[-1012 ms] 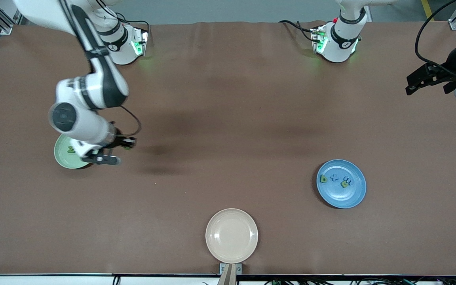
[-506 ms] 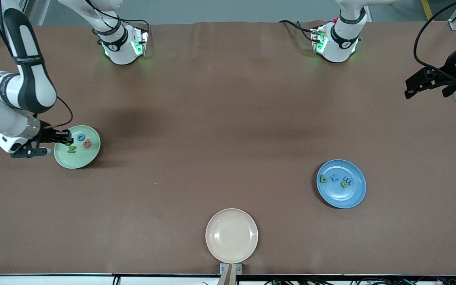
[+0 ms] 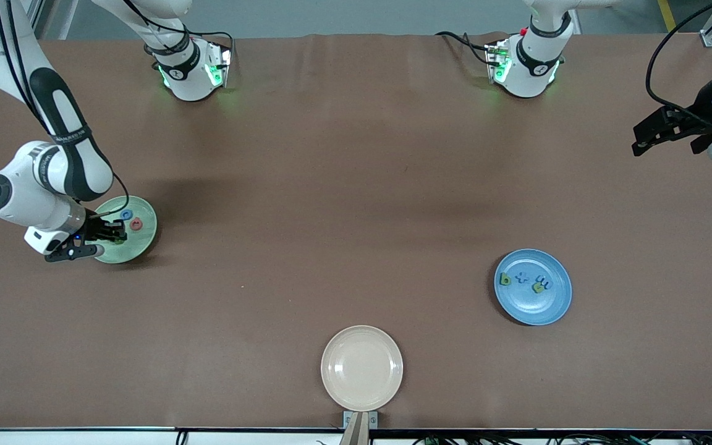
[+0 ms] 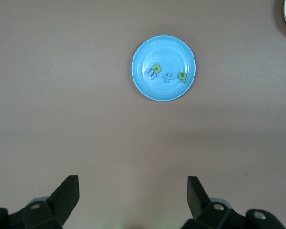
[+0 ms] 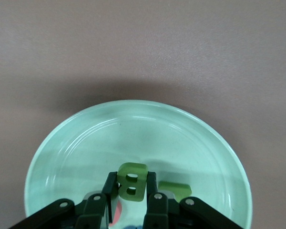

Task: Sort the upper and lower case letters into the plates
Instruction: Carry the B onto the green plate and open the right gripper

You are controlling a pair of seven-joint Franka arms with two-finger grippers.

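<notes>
We see the right gripper (image 5: 132, 188) clamped on the green B (image 5: 132, 182) over the green plate (image 3: 144, 238). The left gripper (image 4: 132, 195) waits wide open, over the table at its own end. Four letters lie in the blue plate (image 3: 532, 309).

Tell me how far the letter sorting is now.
Nearly finished. Done: four letters lie in the blue plate, and a green, a blue and a pink letter in the green plate. In hand: the right hand holds the B over it. Left: release it. The left hand waits, open.
</notes>
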